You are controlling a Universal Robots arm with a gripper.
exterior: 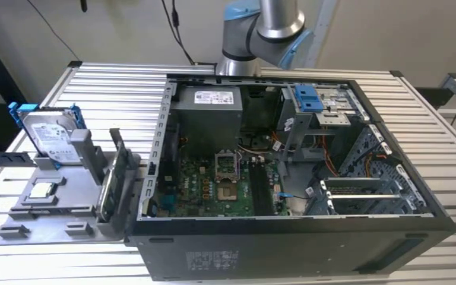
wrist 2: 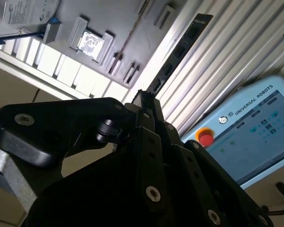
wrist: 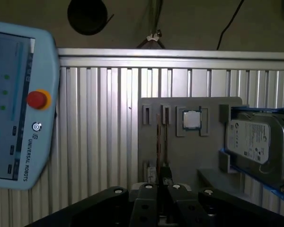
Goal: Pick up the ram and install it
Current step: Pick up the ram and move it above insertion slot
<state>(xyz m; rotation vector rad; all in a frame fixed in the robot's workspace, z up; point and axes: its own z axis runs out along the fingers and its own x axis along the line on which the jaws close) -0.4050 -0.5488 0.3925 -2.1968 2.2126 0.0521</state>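
In the second wrist view the tool (wrist 2: 144, 97) is pinched shut on the ram (wrist 2: 180, 52), above the bench (wrist 2: 236, 47). Gripped seemingly near one end, the ram could twist or slip, then jam against the computer case (exterior: 291, 255), at three o'clock of the fixture tray (exterior: 54, 214).

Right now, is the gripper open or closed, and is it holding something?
The gripper: closed, holding the long thin dark ram stick.
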